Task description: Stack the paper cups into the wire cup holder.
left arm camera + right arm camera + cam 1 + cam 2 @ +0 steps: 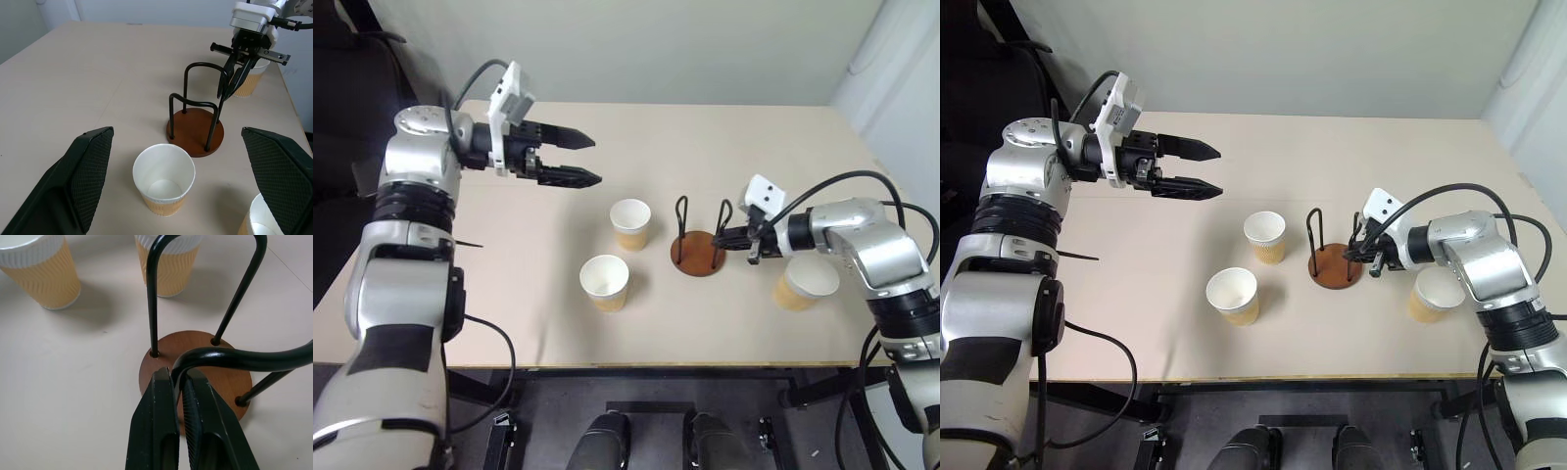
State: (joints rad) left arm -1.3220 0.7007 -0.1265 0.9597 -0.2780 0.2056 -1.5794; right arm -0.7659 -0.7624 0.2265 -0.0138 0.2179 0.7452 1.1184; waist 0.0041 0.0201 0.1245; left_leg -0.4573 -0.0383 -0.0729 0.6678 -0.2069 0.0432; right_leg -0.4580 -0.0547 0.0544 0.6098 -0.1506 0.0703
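Right gripper [178, 382] is closed on the near wire loop of the holder [698, 253], its two black fingers pinching the wire close to the loop's top bend, as the right wrist view shows plainly. Holder stands upright on the table [754, 147], its reddish-brown disc base flat on the surface, with no cup inside it. Left gripper [589, 160] is raised over the far left part of the table, jaws wide apart, holding nothing, well apart from the holder. Three cups stand upright and separate, none stacked. One cup [630, 224] sits just to the left of the holder; a second cup [605, 282] stands nearer the front edge, a little further left. Third cup [806, 284] stands to the right of the holder, partly beneath the right forearm.
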